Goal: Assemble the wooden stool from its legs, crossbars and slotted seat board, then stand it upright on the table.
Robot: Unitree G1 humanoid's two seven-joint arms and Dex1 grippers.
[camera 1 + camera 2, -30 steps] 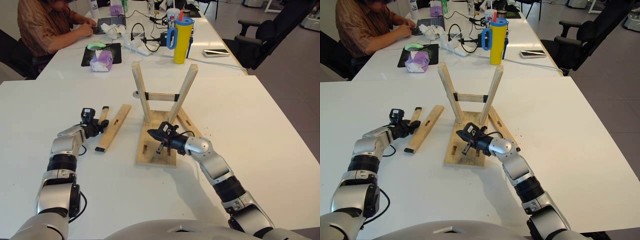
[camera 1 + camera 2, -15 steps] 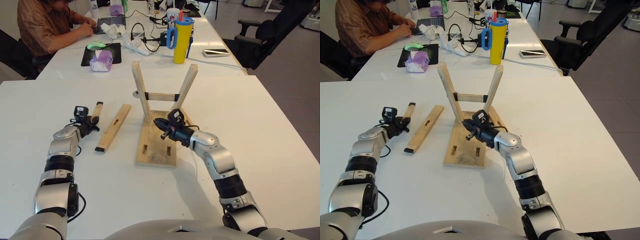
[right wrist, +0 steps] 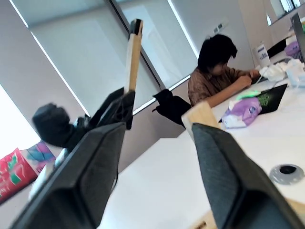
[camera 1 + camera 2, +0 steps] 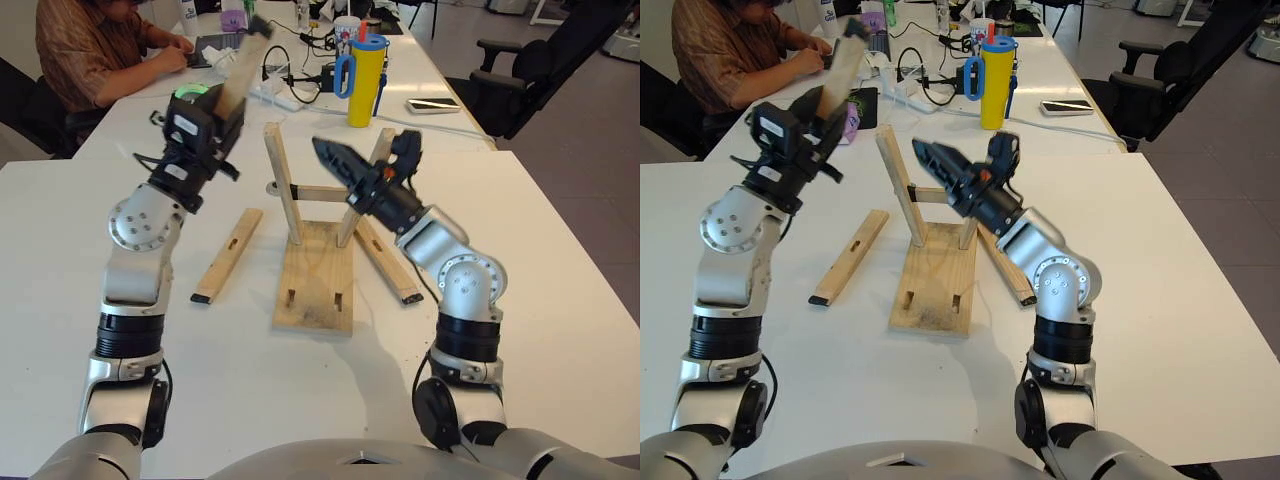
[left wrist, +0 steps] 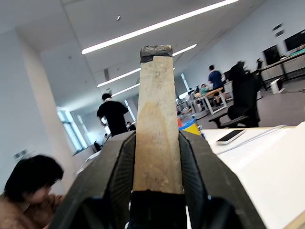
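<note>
The slotted seat board (image 4: 315, 285) lies flat on the white table (image 4: 520, 260). Two legs (image 4: 283, 185) stand up from it, joined by a crossbar (image 4: 322, 193). Another leg (image 4: 385, 262) lies along the board's right side, and a slotted leg lies to its left. My left gripper (image 4: 205, 118) is held high over the table's left, shut on a wooden crossbar (image 5: 157, 119) that points up and away. My right gripper (image 4: 335, 160) hangs open in the air just in front of the upright legs, nothing between its fingers (image 3: 224, 176).
A yellow bottle with a blue handle (image 4: 365, 80), a phone (image 4: 432, 105), cables and a purple tissue pack (image 4: 848, 118) lie on the far table, where a person sits. The table's right edge runs near my right arm.
Both arms rose off the table. The left gripper took a crossbar from the table's left and lifted it high. The right gripper left the seat board and now hangs by the upright legs.
</note>
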